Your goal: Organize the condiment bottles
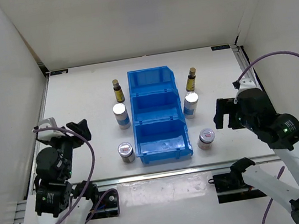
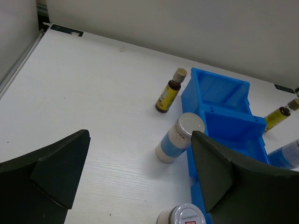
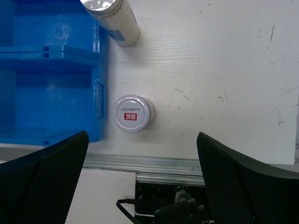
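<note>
Six condiment bottles stand on the table in two columns beside the blue bin. On the left are a slim brown bottle, a white-blue cylinder and a short jar. On the right are a brown bottle, a cylinder and a jar. My left gripper hangs open, left of its column and apart from it. In the left wrist view the cylinder and jar lie ahead of the gripper. My right gripper is open above the red-marked jar, holding nothing.
The bin's three compartments look empty. An aluminium rail runs along the table's near edge, with the arm bases and cables in front of it. White walls enclose the left, back and right sides.
</note>
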